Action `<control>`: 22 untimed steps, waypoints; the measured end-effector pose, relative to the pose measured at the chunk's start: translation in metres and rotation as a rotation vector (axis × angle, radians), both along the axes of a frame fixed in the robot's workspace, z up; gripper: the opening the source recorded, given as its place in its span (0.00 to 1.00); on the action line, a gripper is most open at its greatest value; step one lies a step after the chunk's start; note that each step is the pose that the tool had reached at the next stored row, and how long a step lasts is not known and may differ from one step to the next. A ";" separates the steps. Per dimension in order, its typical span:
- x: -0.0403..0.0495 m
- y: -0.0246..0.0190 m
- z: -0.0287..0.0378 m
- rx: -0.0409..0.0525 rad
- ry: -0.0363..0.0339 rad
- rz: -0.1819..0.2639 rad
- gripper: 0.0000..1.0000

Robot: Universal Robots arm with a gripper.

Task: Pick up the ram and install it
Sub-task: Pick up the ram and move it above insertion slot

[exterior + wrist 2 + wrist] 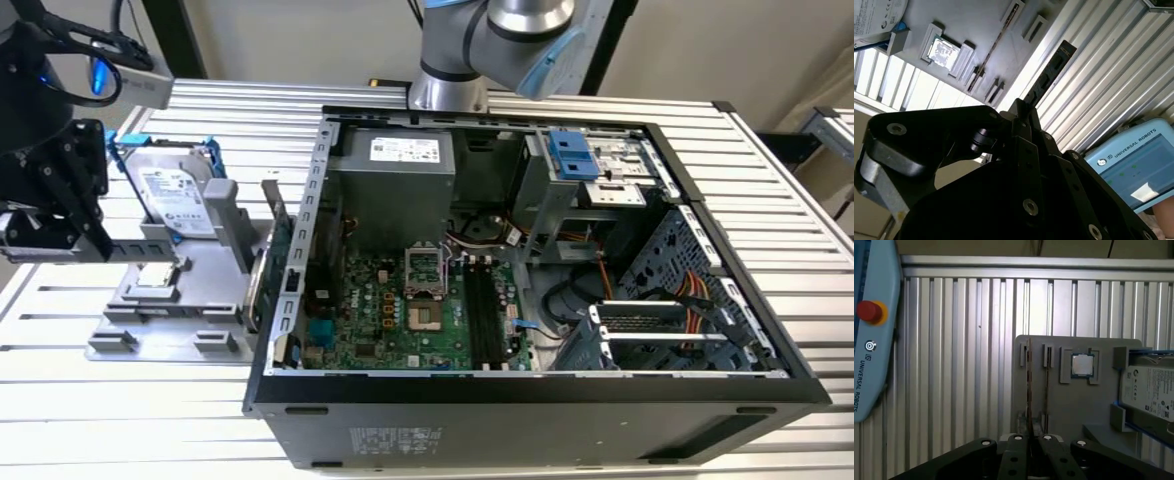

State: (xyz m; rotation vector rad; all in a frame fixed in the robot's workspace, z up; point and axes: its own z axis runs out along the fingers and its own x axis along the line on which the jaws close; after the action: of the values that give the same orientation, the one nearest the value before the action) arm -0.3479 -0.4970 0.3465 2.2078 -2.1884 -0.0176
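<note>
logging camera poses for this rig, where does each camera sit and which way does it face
Exterior view: off the arm, looking down into the open computer case; the arm rises beyond it, and the gripper hangs at the exterior view's left.
First wrist view: on the wrist, looking past the gripper across the slatted table to the grey parts holder.
Second wrist view: on the wrist, looking along the gripper, shut on the ram, toward the holder.
Shared: both wrist views show the CPU chip on the holder.
</note>
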 end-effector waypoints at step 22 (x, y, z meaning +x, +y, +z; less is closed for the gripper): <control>0.0000 0.0000 0.0096 0.0001 0.0000 0.000 0.00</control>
State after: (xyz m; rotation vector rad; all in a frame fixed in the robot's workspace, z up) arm -0.3479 -0.4970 0.3561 2.2079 -2.1885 -0.0176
